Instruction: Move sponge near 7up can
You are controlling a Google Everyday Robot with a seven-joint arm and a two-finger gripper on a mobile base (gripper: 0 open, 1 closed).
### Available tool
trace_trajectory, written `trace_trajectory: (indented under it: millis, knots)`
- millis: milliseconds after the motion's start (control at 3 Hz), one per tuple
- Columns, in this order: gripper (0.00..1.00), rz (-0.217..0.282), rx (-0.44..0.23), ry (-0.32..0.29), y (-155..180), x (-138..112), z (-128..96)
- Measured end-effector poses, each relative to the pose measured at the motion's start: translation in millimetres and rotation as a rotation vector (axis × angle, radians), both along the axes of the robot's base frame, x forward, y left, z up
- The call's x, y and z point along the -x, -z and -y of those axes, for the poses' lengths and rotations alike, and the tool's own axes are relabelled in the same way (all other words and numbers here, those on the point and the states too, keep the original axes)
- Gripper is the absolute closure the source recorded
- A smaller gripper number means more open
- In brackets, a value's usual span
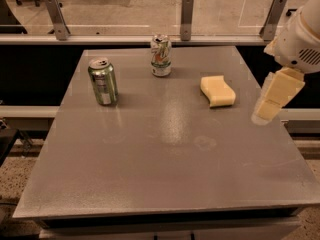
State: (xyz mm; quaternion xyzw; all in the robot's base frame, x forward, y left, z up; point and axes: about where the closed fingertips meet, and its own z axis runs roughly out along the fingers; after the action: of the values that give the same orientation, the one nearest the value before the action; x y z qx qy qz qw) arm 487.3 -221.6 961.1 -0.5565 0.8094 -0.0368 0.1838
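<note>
The pale yellow sponge (217,90) lies flat on the grey table (165,149), right of centre toward the back. The 7up can (161,55), white with green markings and a silver top, stands upright near the back edge, to the left of the sponge and apart from it. My gripper (274,100) hangs at the right edge of the view, above the table's right edge, to the right of the sponge and not touching it. Nothing shows in it.
An all-green metallic can (103,81) stands upright at the back left. A railing with metal posts (186,11) and glass panels runs behind the table. The table's right edge lies just under my arm (300,39).
</note>
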Motion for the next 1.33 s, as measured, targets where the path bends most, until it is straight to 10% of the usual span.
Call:
trace_trajectory:
  millis: [1333]
  knots:
    - [0.0,-0.008,-0.126,0.203,72,-116,-12]
